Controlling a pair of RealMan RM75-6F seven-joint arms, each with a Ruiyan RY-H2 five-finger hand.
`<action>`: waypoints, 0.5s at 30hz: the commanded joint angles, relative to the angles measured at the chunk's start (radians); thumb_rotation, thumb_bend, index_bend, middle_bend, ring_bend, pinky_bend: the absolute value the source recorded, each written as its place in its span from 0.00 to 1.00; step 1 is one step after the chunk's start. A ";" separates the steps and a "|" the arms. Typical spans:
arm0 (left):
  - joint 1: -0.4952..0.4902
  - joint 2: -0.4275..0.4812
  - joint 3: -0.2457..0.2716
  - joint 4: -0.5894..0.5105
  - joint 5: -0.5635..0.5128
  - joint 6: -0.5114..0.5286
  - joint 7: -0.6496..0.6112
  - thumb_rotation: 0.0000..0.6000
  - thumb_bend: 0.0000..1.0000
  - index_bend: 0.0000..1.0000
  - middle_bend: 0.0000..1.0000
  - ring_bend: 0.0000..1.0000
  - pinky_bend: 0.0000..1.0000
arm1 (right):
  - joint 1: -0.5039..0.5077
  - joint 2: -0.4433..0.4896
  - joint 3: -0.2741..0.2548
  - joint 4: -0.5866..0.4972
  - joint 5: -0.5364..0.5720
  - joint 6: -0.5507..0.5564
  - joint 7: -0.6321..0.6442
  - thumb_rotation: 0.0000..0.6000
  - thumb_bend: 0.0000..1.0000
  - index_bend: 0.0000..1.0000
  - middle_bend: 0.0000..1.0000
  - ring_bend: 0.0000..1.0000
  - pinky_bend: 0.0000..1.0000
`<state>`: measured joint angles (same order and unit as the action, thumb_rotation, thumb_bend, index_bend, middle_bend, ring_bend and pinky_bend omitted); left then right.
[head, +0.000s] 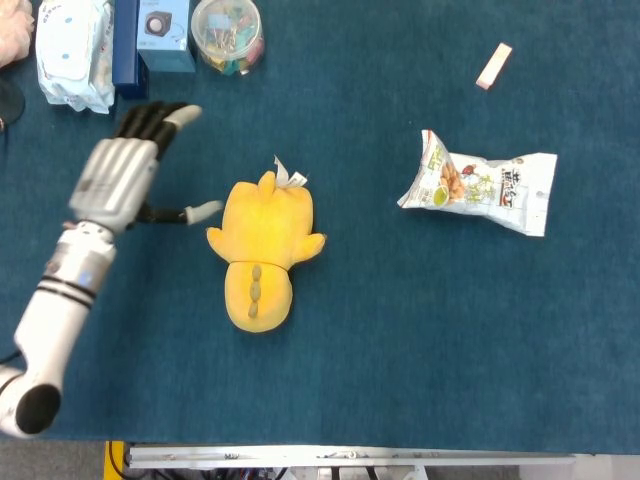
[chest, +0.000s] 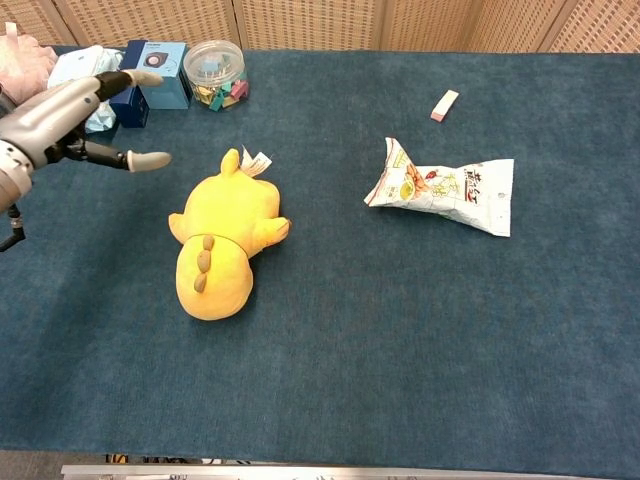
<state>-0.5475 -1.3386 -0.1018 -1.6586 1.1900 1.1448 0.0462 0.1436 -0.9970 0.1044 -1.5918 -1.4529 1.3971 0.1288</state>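
Blue carpet-like cloth covers the table (head: 380, 350), with woven panels standing behind its far edge in the chest view. Left hand (head: 120, 180) hovers above the cloth at the left side, fingers spread and extended, thumb pointing toward the toy, holding nothing. Nearest to it is a yellow plush toy (head: 262, 250), lying flat on the cloth just right of the thumb tip and apart from it; a white tag (head: 290, 177) shows at its far end. Right hand does not appear in either view. Well apart to the right lies a white snack bag (head: 482, 186), printed side up, and farther off near the far right a small pink eraser (head: 493, 66). Along the far left edge stand a clear round tub of coloured clips (head: 227, 34), a light blue box (head: 162, 32) beside a dark blue box (head: 126, 50), and a pack of wipes (head: 72, 50). The fingertips (chest: 140, 77) overlap the dark blue box in the chest view; contact cannot be determined.
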 joint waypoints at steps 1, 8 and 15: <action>0.080 0.031 0.022 -0.044 0.039 0.116 0.020 0.94 0.01 0.13 0.12 0.08 0.00 | 0.005 -0.003 -0.001 0.001 0.002 -0.009 -0.001 1.00 0.18 0.49 0.52 0.38 0.41; 0.195 0.066 0.048 -0.069 0.086 0.277 0.040 1.00 0.01 0.16 0.15 0.09 0.00 | 0.017 0.002 -0.008 -0.006 0.000 -0.039 -0.007 1.00 0.18 0.49 0.52 0.38 0.41; 0.290 0.115 0.073 -0.113 0.113 0.368 0.039 1.00 0.01 0.16 0.16 0.09 0.00 | 0.029 -0.009 -0.010 -0.006 -0.017 -0.043 -0.003 1.00 0.18 0.49 0.52 0.38 0.41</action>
<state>-0.2706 -1.2344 -0.0359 -1.7613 1.2934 1.4992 0.0814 0.1709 -1.0049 0.0944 -1.5979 -1.4682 1.3546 0.1249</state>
